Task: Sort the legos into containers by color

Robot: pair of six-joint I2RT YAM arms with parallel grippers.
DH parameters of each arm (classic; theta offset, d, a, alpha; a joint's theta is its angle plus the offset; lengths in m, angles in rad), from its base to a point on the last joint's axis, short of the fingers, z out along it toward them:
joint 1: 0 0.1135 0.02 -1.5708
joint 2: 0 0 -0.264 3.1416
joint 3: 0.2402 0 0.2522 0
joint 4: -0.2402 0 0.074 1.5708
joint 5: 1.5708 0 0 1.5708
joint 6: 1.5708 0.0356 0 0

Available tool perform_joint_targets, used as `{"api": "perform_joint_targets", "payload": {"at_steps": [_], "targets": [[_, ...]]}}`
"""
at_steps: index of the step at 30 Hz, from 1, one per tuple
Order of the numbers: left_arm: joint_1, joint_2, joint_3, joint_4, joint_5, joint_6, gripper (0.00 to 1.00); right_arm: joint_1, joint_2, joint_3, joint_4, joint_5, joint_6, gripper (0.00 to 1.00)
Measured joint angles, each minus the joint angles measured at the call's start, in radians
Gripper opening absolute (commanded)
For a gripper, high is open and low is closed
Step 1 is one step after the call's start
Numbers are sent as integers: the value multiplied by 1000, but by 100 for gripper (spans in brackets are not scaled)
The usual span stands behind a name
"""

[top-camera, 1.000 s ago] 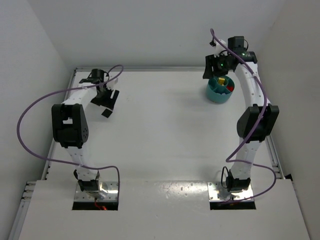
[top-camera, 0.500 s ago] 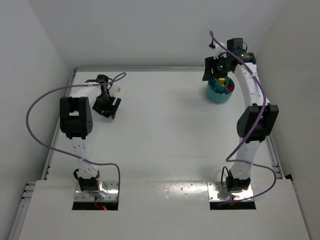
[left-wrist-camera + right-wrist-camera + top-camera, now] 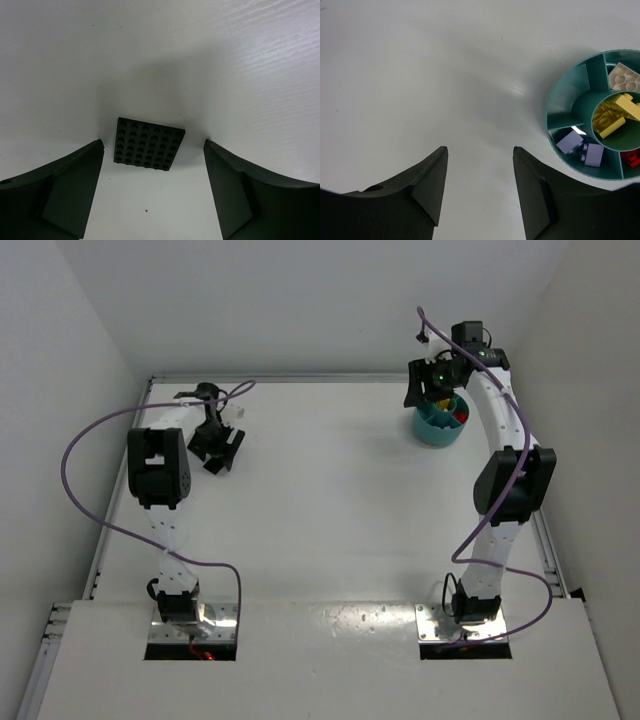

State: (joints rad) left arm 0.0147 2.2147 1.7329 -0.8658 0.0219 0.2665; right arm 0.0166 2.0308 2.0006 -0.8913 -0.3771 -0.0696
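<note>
The teal dish [image 3: 555, 136] sits at the right edge of the right wrist view and at the table's back right [image 3: 438, 430]. Its centre cup holds yellow legos [image 3: 615, 115]. Outer compartments hold pale purple legos [image 3: 582, 147], a red one [image 3: 632, 157] and a cream one [image 3: 624, 77]. My right gripper [image 3: 479, 148] is open over bare table just left of the dish, with nothing between its fingers; from above it [image 3: 420, 385] hangs by the dish's left rim. My left gripper [image 3: 153, 146] is open above a flat black studded plate [image 3: 149, 143], and holds nothing.
The black plate [image 3: 213, 466] lies at the back left of the white table, under the left gripper [image 3: 216, 444]. Purple cables [image 3: 90, 455] loop off both arms. White walls close the table at the back and on both sides.
The left arm has come down and turned its gripper over the black plate, with the jaws wider. The right gripper has barely moved by the dish.
</note>
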Motion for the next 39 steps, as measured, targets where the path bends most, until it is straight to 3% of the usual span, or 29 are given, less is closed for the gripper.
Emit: {"api": "perform_joint_targets", "payload": {"at_steps": [27,35,39], "targets": [[84,0,-10,-8,78,103,69,27,0,0,0,14,0,56],[80,-4,-19,3,65,134,53,36,0,0,0,29,-1,56],[77,-4,-22,2,65,147,34,39,0,0,0,30,-1,56]]}}
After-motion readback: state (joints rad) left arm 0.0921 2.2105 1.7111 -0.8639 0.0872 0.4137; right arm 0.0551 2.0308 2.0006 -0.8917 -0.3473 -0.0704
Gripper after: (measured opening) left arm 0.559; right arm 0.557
